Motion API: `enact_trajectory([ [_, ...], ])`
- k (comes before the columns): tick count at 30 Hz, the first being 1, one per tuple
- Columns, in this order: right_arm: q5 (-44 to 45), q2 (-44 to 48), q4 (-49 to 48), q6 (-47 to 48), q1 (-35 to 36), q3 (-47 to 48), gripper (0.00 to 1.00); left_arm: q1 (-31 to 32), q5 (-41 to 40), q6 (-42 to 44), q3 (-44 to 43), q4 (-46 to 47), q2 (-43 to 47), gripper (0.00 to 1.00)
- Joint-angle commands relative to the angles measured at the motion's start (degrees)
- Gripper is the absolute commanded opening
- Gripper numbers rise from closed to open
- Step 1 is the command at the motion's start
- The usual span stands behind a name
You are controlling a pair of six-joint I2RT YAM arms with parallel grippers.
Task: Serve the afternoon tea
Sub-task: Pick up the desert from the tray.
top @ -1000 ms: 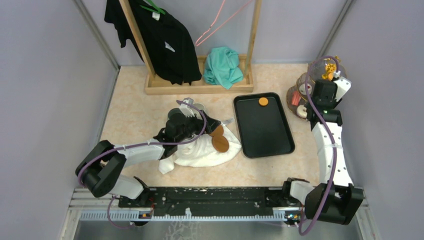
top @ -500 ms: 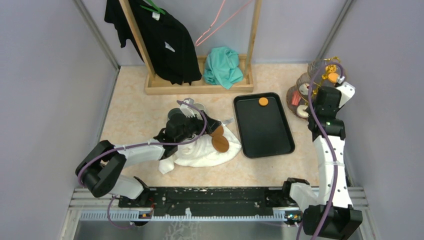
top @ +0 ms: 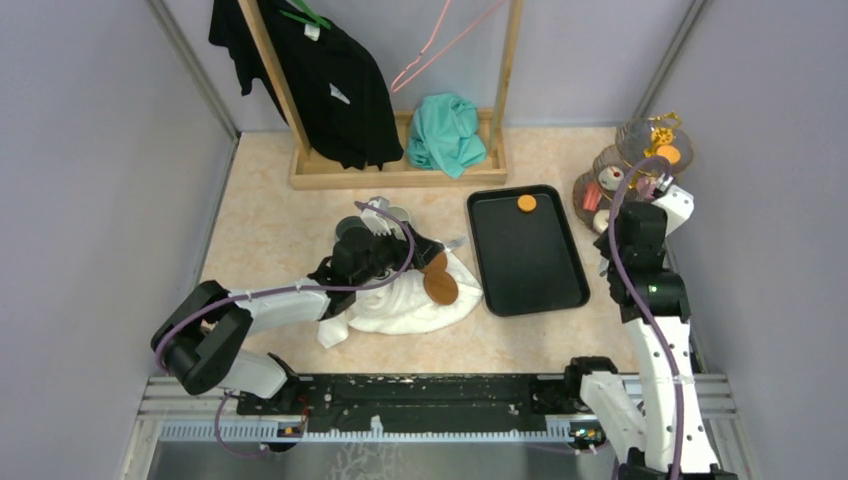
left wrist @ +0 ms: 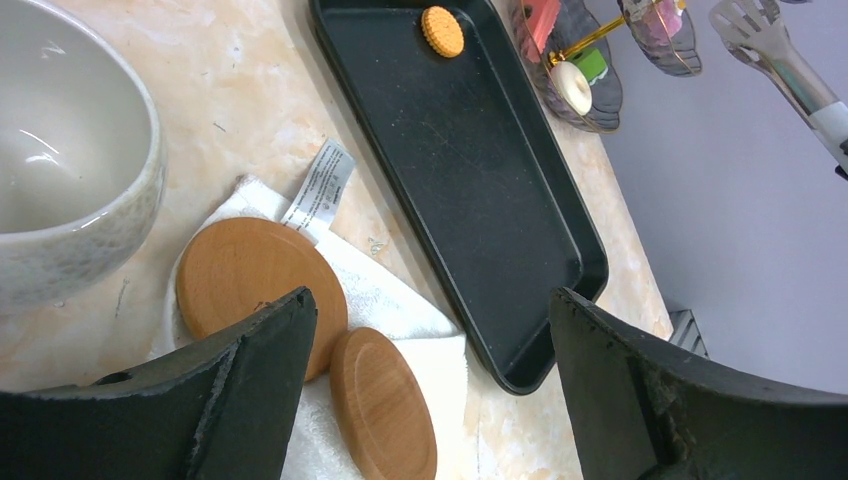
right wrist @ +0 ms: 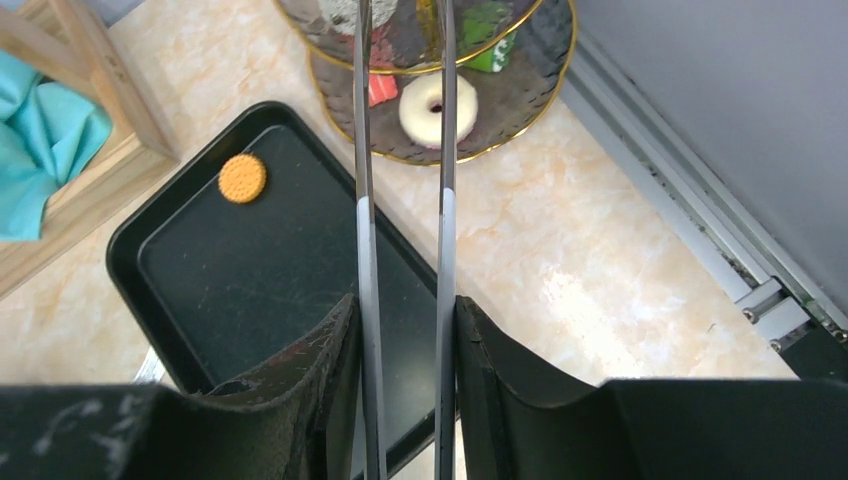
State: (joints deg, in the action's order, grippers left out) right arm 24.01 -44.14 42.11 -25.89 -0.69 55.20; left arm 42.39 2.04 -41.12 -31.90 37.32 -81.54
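- One beige table [top: 270,230] carries everything, and a wooden clothes rack [top: 400,178] stands along its far edge.
- Black tray [top: 525,265] lies mid-table, to the right of a crumpled white cloth [top: 410,305].
- Three-tier stand [right wrist: 520,95] sits at the table's far right, just beside the tray.
- Right gripper [right wrist: 403,310] is clamped on the long metal tongs [right wrist: 365,230], whose arms run out over the stand.
- Left gripper [left wrist: 430,300] hangs spread wide above the cloth, holding nothing.
- White bowl [left wrist: 90,230] stands on the table at the cloth's far edge, beside the left gripper.
- Two wooden coasters [left wrist: 250,285] lie on the cloth.
- White doughnut [right wrist: 438,108] rests on the stand's lowest tier.
- Orange disc [top: 526,203] lies at the tray's far end.
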Motion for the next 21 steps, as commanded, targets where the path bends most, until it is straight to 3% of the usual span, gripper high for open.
enact_trajectory([
  [1,2.1,4.3,1.1,-2.8,4.0,-0.9,0.32,0.3,0.5,-0.3,0.1,1.9,0.5,0.91],
  [12,7.2,6.6,5.0,-5.6,19.5,-0.4,0.3,1.0,-1.2,0.0,-2.4,-0.3,-1.0,0.9],
  [21,17.4,-6.3,1.6,-6.0,39.1,3.4,0.3,1.6,-4.0,1.3,-6.0,-4.1,-2.0,0.9],
])
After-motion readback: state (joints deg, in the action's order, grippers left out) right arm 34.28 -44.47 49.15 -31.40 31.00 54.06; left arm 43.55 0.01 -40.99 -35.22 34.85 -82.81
